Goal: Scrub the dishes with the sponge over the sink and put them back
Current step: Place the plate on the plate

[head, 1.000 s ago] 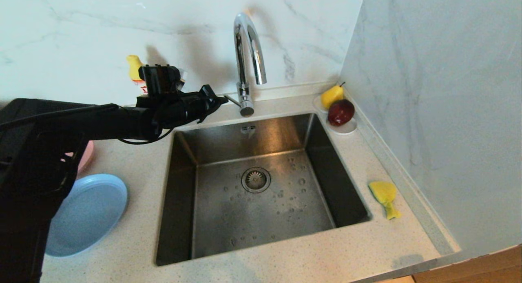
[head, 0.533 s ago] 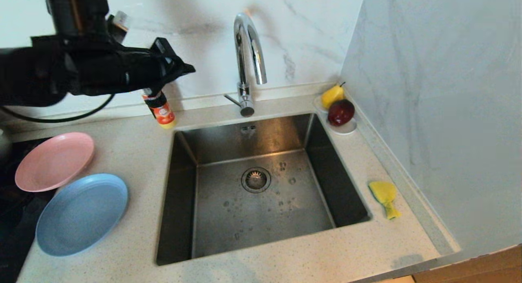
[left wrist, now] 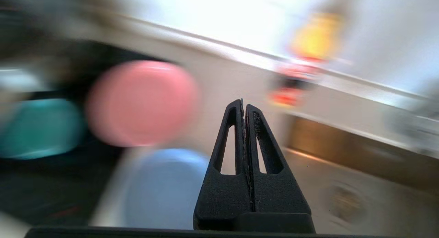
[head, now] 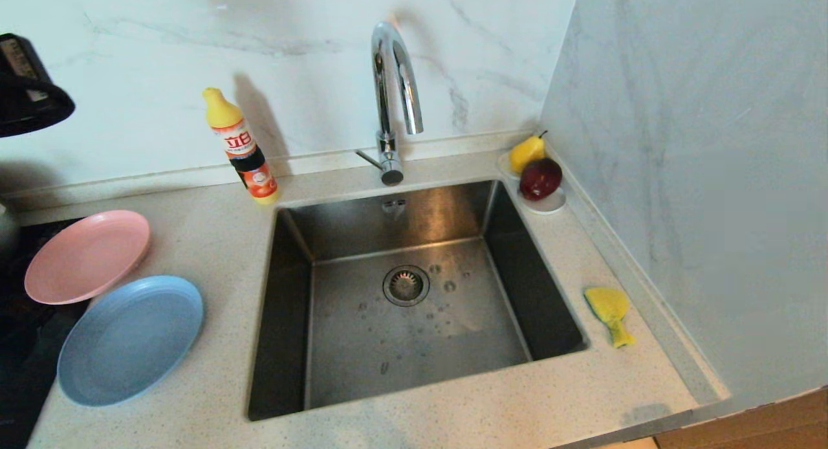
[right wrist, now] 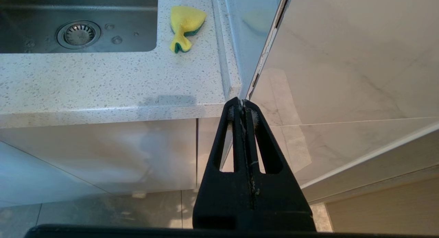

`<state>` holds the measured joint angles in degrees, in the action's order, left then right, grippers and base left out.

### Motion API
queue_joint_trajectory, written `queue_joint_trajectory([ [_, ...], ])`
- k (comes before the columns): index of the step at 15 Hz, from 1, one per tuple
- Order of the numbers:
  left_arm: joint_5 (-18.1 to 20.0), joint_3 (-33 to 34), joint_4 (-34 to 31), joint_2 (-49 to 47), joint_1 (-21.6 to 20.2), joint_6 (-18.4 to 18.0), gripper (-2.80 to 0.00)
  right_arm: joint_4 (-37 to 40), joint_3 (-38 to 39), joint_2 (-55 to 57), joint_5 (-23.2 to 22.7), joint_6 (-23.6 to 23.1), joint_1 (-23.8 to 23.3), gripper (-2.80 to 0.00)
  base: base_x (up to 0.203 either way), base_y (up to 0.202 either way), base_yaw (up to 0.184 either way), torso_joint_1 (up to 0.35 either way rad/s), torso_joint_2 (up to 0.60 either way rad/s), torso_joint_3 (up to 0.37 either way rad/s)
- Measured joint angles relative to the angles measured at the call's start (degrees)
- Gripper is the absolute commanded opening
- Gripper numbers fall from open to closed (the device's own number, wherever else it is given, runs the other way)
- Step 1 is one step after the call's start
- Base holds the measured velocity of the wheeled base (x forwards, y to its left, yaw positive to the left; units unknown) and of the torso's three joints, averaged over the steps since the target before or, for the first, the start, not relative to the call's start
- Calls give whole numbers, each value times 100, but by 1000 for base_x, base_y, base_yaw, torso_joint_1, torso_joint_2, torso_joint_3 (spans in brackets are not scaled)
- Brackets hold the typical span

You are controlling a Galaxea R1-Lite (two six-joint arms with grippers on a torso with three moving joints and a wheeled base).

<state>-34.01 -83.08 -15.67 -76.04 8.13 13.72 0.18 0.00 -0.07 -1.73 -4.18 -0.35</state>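
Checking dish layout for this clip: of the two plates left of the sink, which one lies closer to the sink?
The light-blue plate. Its rim comes near the sink's left edge, at the counter's front. The pink plate lies farther left and back, toward the wall.

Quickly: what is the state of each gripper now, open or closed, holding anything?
Left gripper: closed, holding nothing.
Right gripper: closed, holding nothing.

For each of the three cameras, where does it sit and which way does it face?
Head view: above the counter, looking down at the sink; a dark piece of the left arm shows at the upper left edge.
Left wrist view: behind the shut left tool, facing the pink plate and blue plate.
Right wrist view: behind the shut right tool, above the counter edge, facing down toward the cabinet front and floor.
Shared: head and right wrist both show the sponge.
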Motion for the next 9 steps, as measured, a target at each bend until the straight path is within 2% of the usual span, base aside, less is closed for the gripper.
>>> queue_joint_trajectory([
  [1,-218,160,-16,192,-165,-64,-280,-2,0,0,-3,2,0,-280,0,0,0,0,0,0],
  [2,-273,258,-44,339,-392,-75,-280,-2,0,0,0,0,1,-280,0,0,0,0,0,0],
  [4,-128,333,-72,462,-1098,-82,-280,-2,0,0,0,0,2,-280,0,0,0,0,0,0],
  [6,460,350,-115,413,-2053,-67,-280,-1,0,0,1,0,0,-280,0,0,0,0,0,0],
  [9,1644,350,-358,13,-3310,145,-280,0,0,0,0,0,0,-280,0,0,0,0,0,0],
])
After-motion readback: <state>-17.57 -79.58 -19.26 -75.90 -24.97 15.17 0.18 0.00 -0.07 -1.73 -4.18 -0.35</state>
